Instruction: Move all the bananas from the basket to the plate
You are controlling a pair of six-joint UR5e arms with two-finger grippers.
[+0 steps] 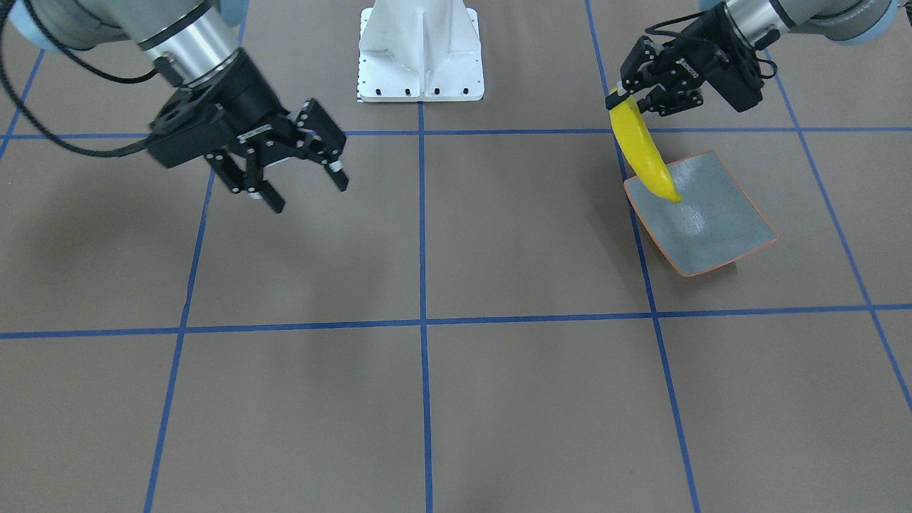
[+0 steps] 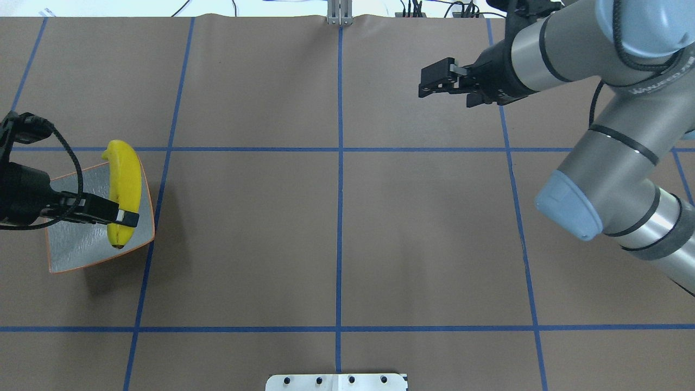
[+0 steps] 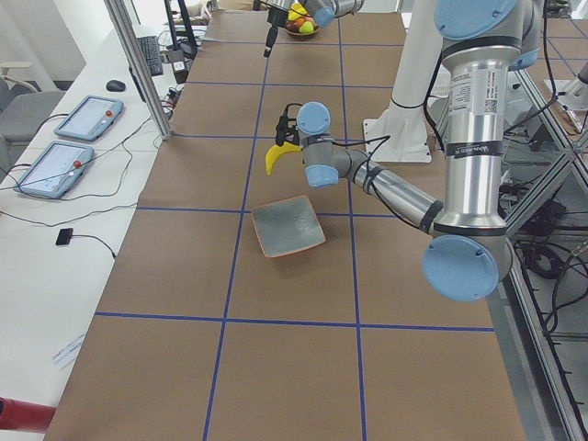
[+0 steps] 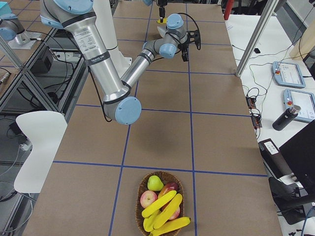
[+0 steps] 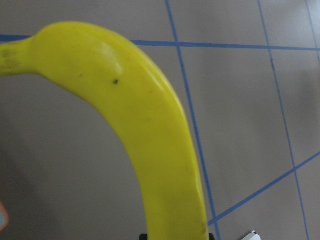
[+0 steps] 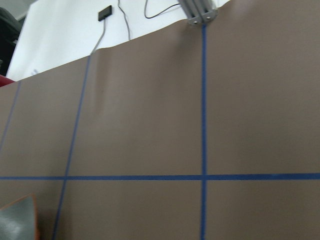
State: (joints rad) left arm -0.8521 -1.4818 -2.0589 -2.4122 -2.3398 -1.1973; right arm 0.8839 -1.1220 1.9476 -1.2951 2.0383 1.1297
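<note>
My left gripper (image 1: 628, 100) is shut on the blossom end of a yellow banana (image 1: 643, 151), which hangs tilted with its lower tip well above the grey-green plate (image 1: 719, 228) with the orange rim. From overhead the banana (image 2: 124, 182) lies over the plate's (image 2: 73, 247) right side, held by the left gripper (image 2: 124, 218). It fills the left wrist view (image 5: 150, 135). My right gripper (image 1: 310, 194) is open and empty, high over the table's far side (image 2: 427, 81). Four more bananas (image 4: 162, 210) lie in the wicker basket (image 4: 138, 206).
The basket also holds red apples (image 4: 148, 198) and a green one (image 4: 155, 183), near the table end on my right. The white robot base (image 1: 420, 57) stands at the middle of the table's robot-side edge. Blue tape lines grid the brown table.
</note>
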